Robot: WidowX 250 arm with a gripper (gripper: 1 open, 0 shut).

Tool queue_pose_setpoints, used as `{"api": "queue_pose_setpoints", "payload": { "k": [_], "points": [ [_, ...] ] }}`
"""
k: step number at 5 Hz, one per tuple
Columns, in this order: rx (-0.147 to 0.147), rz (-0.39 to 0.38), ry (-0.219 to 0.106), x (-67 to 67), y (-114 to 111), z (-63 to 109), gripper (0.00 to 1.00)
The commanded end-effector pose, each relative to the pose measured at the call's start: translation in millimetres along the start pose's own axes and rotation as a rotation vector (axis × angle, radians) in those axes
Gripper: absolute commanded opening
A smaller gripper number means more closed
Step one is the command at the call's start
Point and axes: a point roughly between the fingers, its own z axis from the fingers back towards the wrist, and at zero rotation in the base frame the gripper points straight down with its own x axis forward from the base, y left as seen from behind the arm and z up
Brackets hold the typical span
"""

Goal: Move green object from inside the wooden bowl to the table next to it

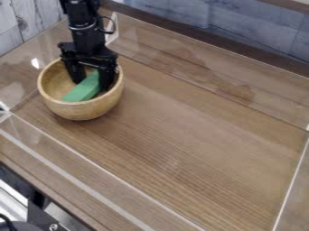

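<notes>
Since the camera view is the only one to go by, progress has to be judged from it: the green block lies inside the wooden bowl, within its rim, so the carrying part of the job is all undone. What is done, as far as can be seen, is the approach, with the robot arm reaching down from the far side of the bowl and the gripper low in the bowl's far half, over the far end of the block. Its fingers stand a little apart, one toward each side of the block, and nothing appears to be clasped; whether either finger touches the block or the bowl's inner wall, I cannot tell. Left to do, I judge, are closing on the block, lifting it above the bowl's rim, bringing it out and setting it down on the table beside the bowl, then letting go
</notes>
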Motion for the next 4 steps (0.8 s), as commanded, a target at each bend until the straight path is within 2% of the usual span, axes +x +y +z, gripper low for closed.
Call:
{"api": "queue_pose_setpoints", "payload": {
  "k": [1, 3, 4],
  "points": [
    [0.005, 0.002, -0.046, 7.9, 15.5, 11.7, 1.00],
    [-0.019, 0.022, -0.040, 18.1, 37.5, 15.7, 1.00],
    [-0.024, 0.030, -0.038, 22.3, 49.2, 17.7, 0.00]
  ]
}}
